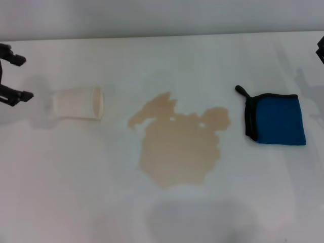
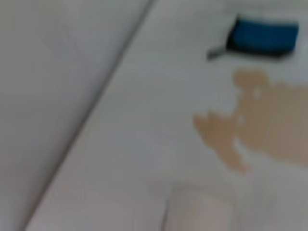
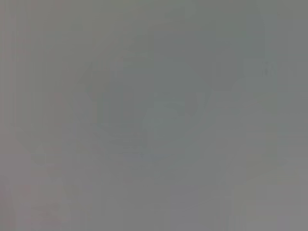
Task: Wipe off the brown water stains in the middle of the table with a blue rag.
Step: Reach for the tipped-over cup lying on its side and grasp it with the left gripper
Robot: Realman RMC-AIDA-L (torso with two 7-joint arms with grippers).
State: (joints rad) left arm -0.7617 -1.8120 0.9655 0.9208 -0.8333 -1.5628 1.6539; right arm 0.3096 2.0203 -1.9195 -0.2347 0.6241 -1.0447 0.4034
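Brown water stains [image 1: 179, 147] mid-table [image 1: 76, 192], undisturbed.

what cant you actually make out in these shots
- Right gripper: head view, cut off by the frame edge, only a dark sliver shows; fingers not visible.
- Right wrist view: uniform grey blur, nothing identifiable.
- Paper cup: lying on its side in the head view; its inside cannot be seen. In the left wrist view it is only a pale smear.
- Brown water stains: left wrist view, cut off by the frame edge.
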